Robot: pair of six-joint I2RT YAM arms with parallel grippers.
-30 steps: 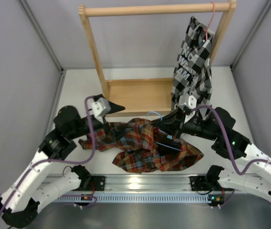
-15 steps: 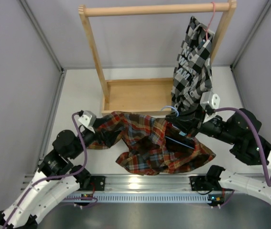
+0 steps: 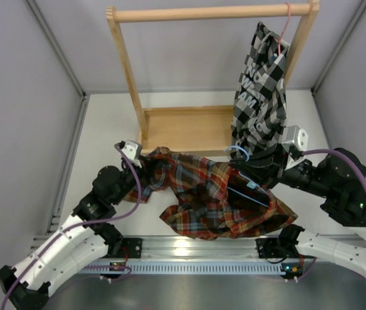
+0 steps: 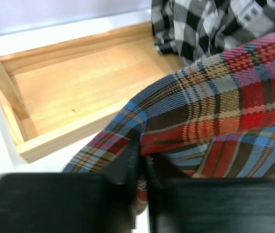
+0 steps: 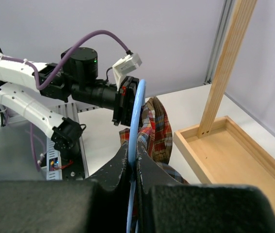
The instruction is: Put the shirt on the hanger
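The plaid shirt hangs in a bunch between both arms, above the table in front of the wooden rack. My left gripper is shut on the shirt's left edge; in the left wrist view the fabric is pinched between the closed jaws. My right gripper is shut on the light-blue hanger, and the hanger's lower bar crosses the shirt. In the right wrist view the hanger rises from the closed jaws, with the shirt draped just behind it. Most of the hanger is hidden by cloth.
A wooden rack with a tray base stands at the back. A black-and-white checked shirt hangs from its rail on a pink hanger, right above my right gripper. Grey walls close in both sides.
My left gripper has moved down and shut on the shirt's edge. The right arm has drawn the hanger and shirt slightly right.
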